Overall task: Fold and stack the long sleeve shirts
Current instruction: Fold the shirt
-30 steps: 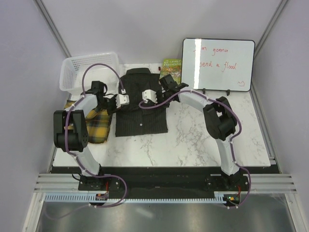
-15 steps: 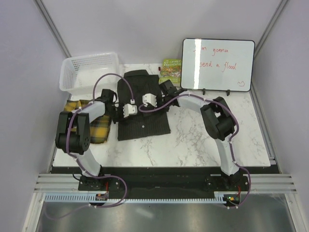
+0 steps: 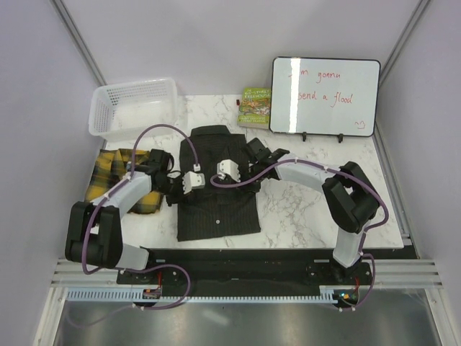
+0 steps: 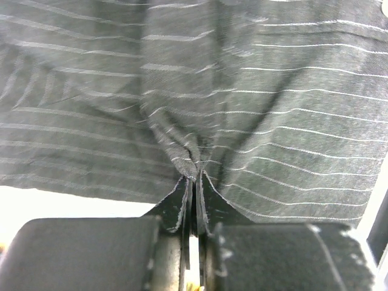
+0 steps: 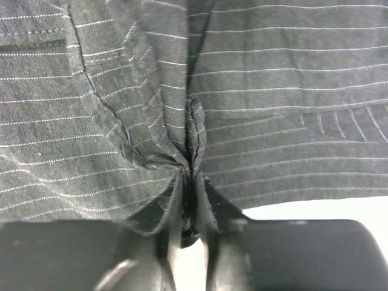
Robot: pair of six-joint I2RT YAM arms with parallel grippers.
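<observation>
The dark pinstriped shirt lies folded in the middle of the table, its lower edge near the front. My left gripper is shut on a pinch of its cloth at the left side; the left wrist view shows the fabric bunched between the closed jaws. My right gripper is shut on the cloth at the upper right; the right wrist view shows the fabric gathered into the jaws. The yellow-and-black plaid shirt lies at the left, partly under my left arm.
A white mesh basket stands at the back left. A green book and a whiteboard with red writing stand at the back. Bare marble table lies to the right of the dark shirt.
Both grippers have dragged the dark shirt towards the front of the table; its lower edge now lies near the front edge. Both arms have drawn back with it.
</observation>
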